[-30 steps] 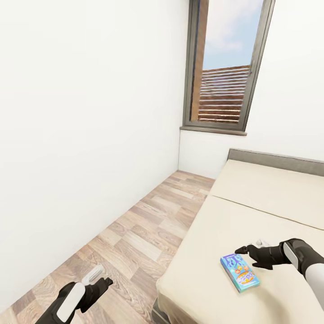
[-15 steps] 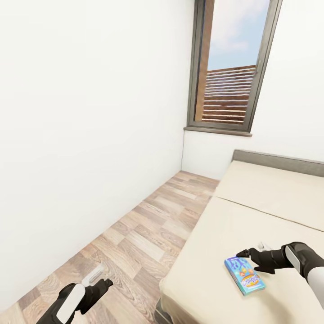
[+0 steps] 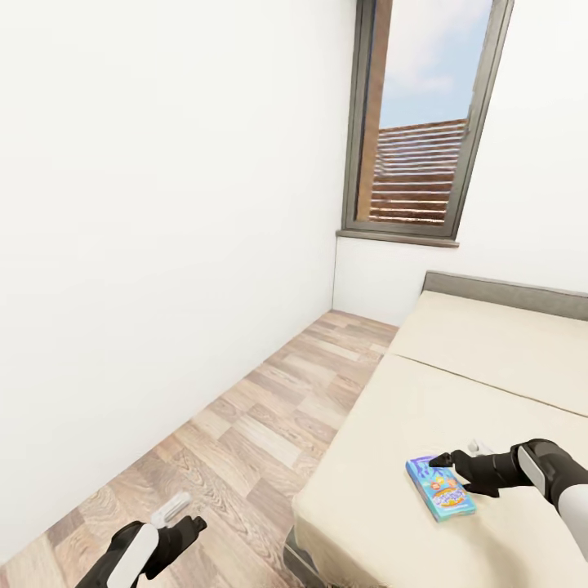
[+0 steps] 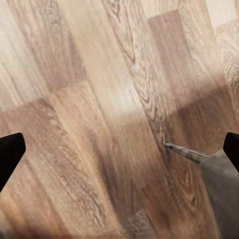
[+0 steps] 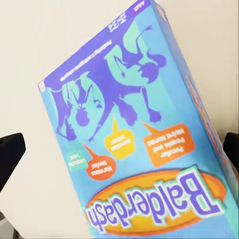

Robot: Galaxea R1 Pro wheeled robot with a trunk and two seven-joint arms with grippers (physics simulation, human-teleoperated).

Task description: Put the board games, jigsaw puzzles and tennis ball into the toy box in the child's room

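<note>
A blue game (image 3: 440,488) lies flat on the bed (image 3: 392,490), near the bed's front edge. The right claw (image 3: 454,457) hangs just over the game's far end with its fingers wide apart, holding nothing. The left claw (image 3: 181,514) hangs low over the wood floor (image 3: 245,441), open and empty too.

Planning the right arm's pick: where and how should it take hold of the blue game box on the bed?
Grip the blue game box across its narrow width, on the two long edges, coming down from above: it lies flat on the bed, and the open right gripper hovers over it.
</note>
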